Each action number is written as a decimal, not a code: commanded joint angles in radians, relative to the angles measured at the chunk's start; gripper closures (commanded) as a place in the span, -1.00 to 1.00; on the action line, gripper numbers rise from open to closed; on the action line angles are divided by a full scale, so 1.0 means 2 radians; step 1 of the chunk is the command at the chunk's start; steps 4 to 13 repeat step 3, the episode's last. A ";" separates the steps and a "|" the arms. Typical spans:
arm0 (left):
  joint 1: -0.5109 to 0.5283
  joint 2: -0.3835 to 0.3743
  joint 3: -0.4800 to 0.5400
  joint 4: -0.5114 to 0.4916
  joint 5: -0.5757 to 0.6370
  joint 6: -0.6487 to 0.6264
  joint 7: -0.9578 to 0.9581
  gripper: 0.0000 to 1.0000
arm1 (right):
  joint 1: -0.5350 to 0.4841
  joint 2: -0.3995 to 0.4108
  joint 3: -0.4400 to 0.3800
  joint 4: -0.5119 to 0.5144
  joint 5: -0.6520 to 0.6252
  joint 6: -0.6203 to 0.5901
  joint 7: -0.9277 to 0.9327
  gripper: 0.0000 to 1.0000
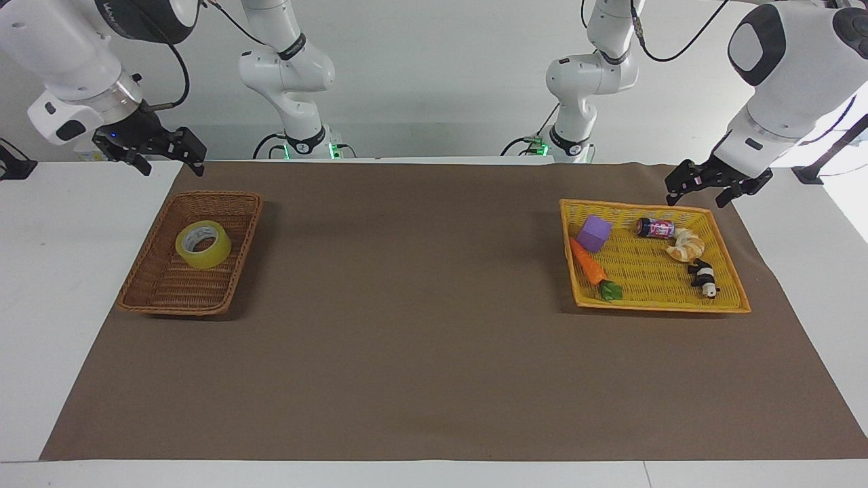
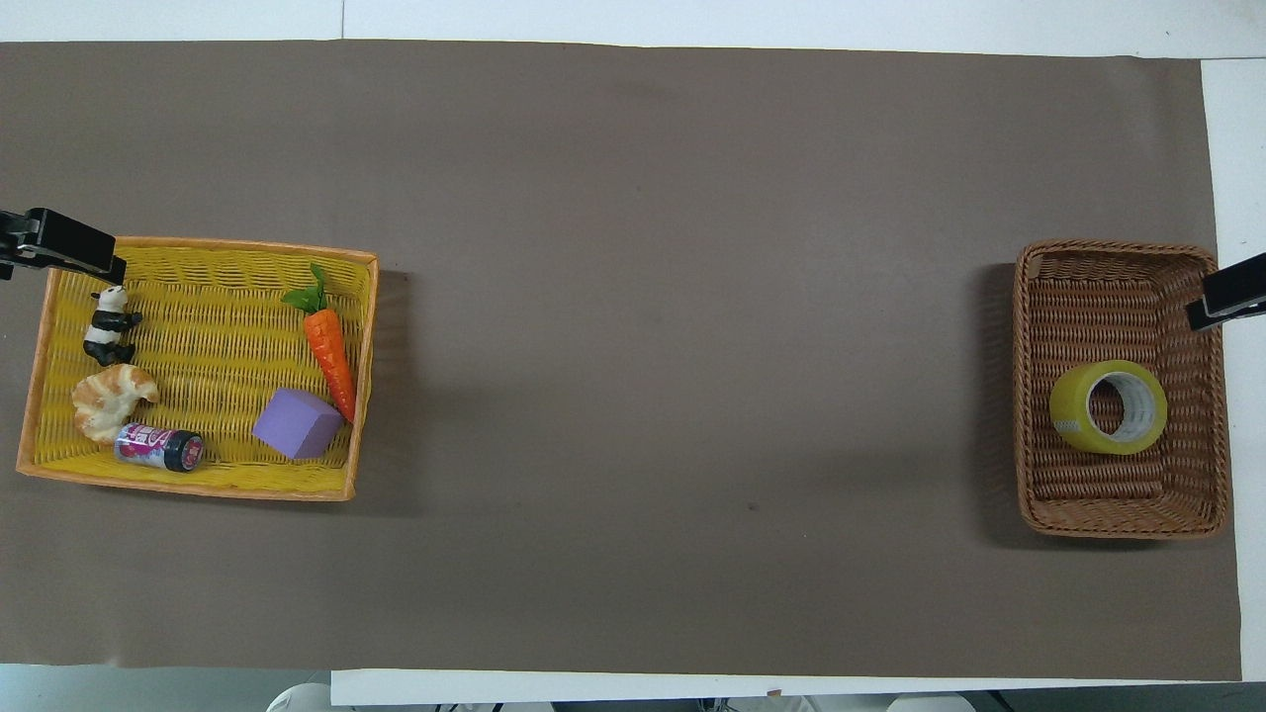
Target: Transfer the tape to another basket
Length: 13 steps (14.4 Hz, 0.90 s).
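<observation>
The tape (image 1: 203, 244) (image 2: 1108, 406), a yellow roll with a pale core, lies on its side in the brown wicker basket (image 1: 146, 293) (image 2: 1123, 524) at the right arm's end of the table. My right gripper (image 1: 172, 167) (image 2: 1224, 298) hangs open and empty in the air, over the table by the basket's outer edge. It touches nothing. My left gripper (image 1: 696, 196) (image 2: 69, 255) waits open and empty above the corner of the yellow woven tray (image 1: 661, 305) (image 2: 188, 489).
The yellow tray at the left arm's end holds a purple block (image 1: 594, 234), a toy carrot (image 1: 588, 264), a small can (image 1: 655, 228), a croissant (image 1: 686, 245) and a panda figure (image 1: 704, 278). A brown mat (image 1: 420, 325) covers the table between tray and basket.
</observation>
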 commanded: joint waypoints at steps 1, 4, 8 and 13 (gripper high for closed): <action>0.002 -0.007 -0.001 -0.005 0.009 -0.007 0.000 -1.00 | 0.007 -0.014 -0.005 -0.022 -0.007 0.009 0.006 -1.00; 0.001 -0.007 -0.001 -0.005 0.009 -0.007 0.000 -1.00 | 0.007 -0.014 -0.005 -0.023 -0.008 0.012 0.006 -1.00; 0.001 -0.007 -0.001 -0.005 0.009 -0.007 0.000 -1.00 | 0.007 -0.014 -0.005 -0.023 -0.008 0.012 0.006 -1.00; 0.001 -0.007 -0.001 -0.005 0.009 -0.007 0.000 -1.00 | 0.007 -0.014 -0.005 -0.023 -0.008 0.012 0.006 -1.00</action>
